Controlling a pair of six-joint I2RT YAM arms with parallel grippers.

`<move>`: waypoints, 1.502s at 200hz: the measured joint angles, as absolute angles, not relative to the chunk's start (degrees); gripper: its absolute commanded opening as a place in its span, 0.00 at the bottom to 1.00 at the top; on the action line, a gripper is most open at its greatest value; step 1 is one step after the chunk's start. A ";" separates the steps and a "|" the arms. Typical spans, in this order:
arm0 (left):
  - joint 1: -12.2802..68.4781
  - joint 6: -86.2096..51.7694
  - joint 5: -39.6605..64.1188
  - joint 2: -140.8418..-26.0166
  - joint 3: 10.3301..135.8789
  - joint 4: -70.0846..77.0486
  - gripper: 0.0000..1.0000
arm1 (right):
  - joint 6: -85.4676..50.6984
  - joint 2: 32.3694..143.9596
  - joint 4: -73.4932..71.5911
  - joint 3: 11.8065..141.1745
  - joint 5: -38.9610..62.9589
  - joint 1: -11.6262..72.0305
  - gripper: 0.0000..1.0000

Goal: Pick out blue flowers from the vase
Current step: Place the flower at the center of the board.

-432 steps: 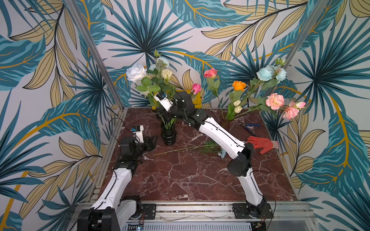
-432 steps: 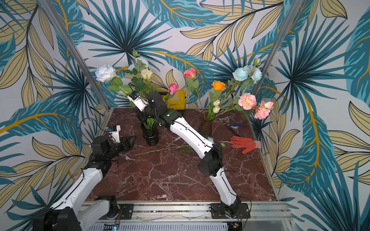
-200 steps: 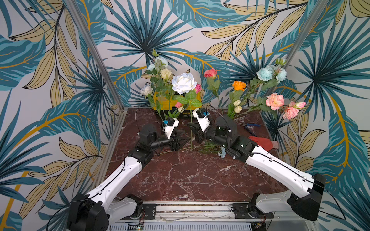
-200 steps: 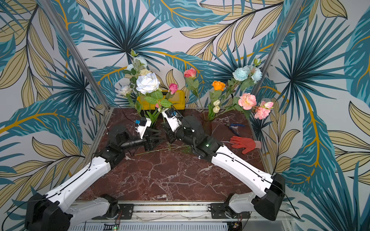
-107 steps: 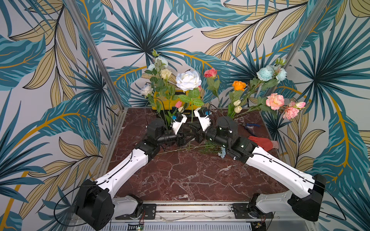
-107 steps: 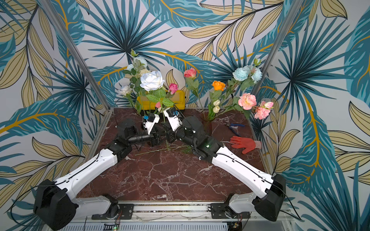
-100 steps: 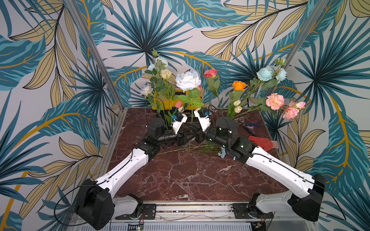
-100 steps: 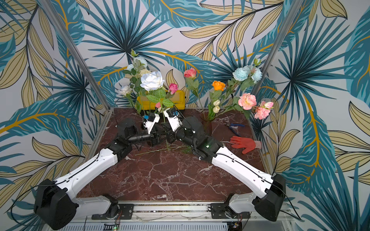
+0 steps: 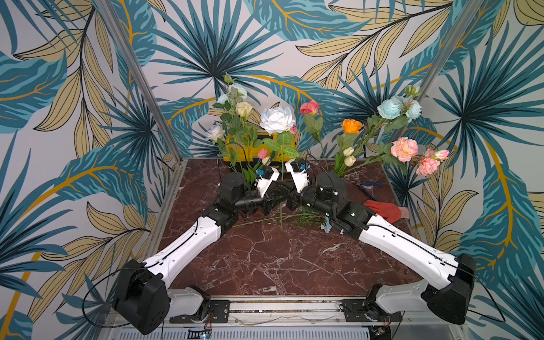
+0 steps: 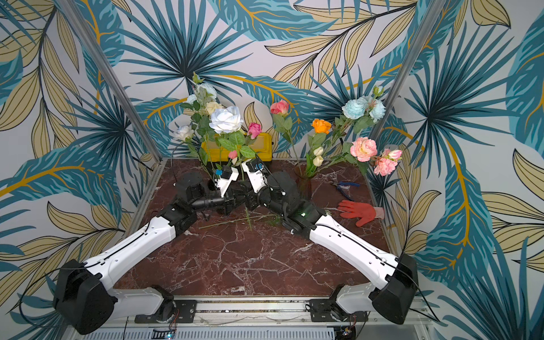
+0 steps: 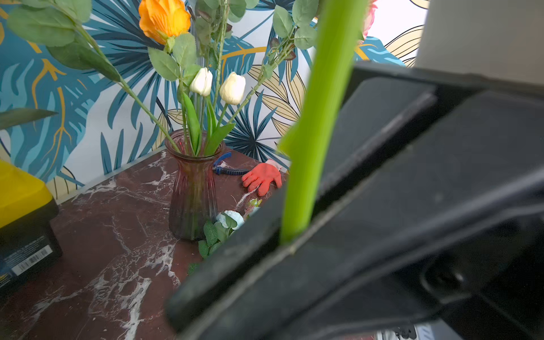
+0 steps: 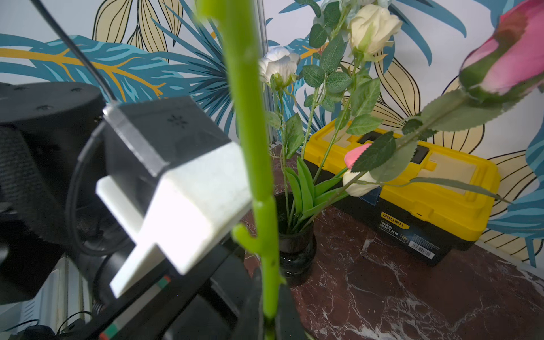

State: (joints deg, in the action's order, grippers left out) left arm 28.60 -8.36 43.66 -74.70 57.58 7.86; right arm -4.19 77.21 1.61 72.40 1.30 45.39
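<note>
A blue flower (image 9: 277,119), a large ruffled bluish-white bloom, stands upright above the table (image 9: 265,259), slightly toward 12 o'clock from its centre. Its green stem (image 9: 281,217) hangs straight down; whether its tip touches the marble is unclear. Your left gripper (image 9: 275,197) reaches in from 8 o'clock and your right gripper (image 9: 290,195) from 4 o'clock; they meet at the stem, and both are clamped tight on it. The left wrist view shows the stem pinched between black jaws. A second blue flower (image 11: 231,217) lies flat on the table beside the red glass vase (image 11: 192,188) at 1 o'clock. That vase carries aqua-blue blooms (image 9: 390,107), an orange rose (image 9: 351,126) and peach-pink peonies (image 9: 404,148). A black vase (image 12: 295,250) at 11 o'clock holds pale blue, cream and white flowers, in front of a yellow toolbox (image 12: 441,188). A red glove (image 9: 385,210) lies at 3 o'clock, pliers (image 9: 369,187) at 2 o'clock.
</note>
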 measured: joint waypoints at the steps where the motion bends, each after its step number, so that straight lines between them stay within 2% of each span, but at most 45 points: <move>1: 28.60 -8.36 43.64 -74.70 57.58 7.86 0.00 | -4.21 77.21 1.54 72.38 1.32 45.36 0.05; 14: 28.64 -8.36 43.20 -74.70 57.56 7.75 0.00 | -4.43 77.21 0.67 71.83 1.34 45.23 0.12; 46: 28.71 -8.25 41.21 -74.63 57.01 7.55 0.00 | -4.36 76.47 0.01 70.08 -0.49 44.23 0.46; 67: 28.75 -7.11 38.50 -73.97 55.75 6.94 0.00 | -4.34 74.41 0.32 68.14 -1.96 43.44 0.54; 115: 29.41 0.69 29.39 -72.29 55.66 -3.86 0.00 | -3.95 63.48 3.57 65.10 -8.01 39.79 0.55; 187: 40.10 16.78 7.75 -79.13 60.82 -24.75 0.00 | -2.74 50.17 10.63 63.83 -12.08 36.49 0.55; 251: 49.30 26.94 -7.57 -91.24 63.53 -31.09 0.00 | -1.63 45.87 13.82 63.68 -14.63 35.86 0.54; 300: 50.85 32.56 -14.61 -100.33 69.67 -34.06 0.00 | -1.48 45.71 14.70 63.37 -14.96 35.09 0.55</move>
